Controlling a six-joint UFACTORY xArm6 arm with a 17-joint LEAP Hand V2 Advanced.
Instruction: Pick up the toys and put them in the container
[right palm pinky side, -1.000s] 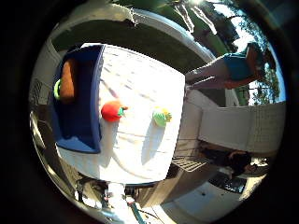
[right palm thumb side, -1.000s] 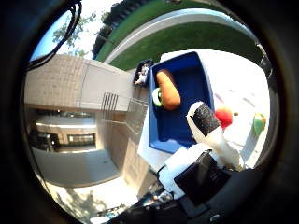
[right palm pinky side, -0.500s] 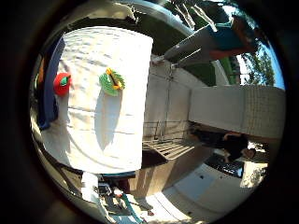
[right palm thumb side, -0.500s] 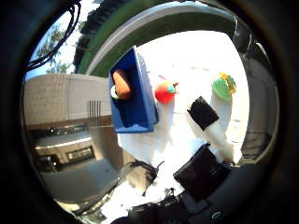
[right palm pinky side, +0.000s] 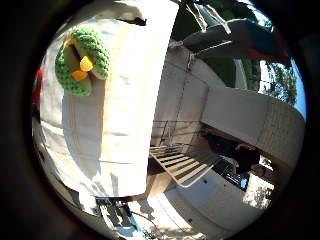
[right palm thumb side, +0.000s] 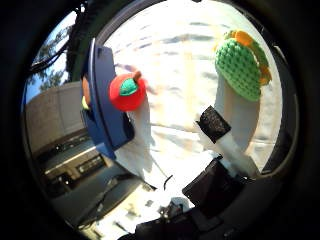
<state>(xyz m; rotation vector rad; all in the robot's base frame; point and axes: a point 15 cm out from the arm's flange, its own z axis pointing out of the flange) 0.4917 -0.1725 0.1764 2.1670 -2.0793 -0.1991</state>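
Blue container (right palm thumb side: 102, 107) seen edge-on; contents mostly hidden behind its wall and the red toy (right palm thumb side: 127, 92). Green toy (right palm thumb side: 242, 65) wholly in view. Hand (right palm thumb side: 225, 145) finger posture indeterminate.

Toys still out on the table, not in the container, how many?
2: green crocheted toy and red apple toy beside the blue container. Others may be hidden.

White table (right palm pinky side: 120, 125), metal railing (right palm pinky side: 175, 162) beside it, brick wall (right palm pinky side: 280, 135) beyond

Knitted toy (right palm thumb side: 243, 67) and apple toy (right palm thumb side: 127, 92) on the table (right palm thumb side: 175, 55), apple seemingly just beside the container (right palm thumb side: 105, 120).
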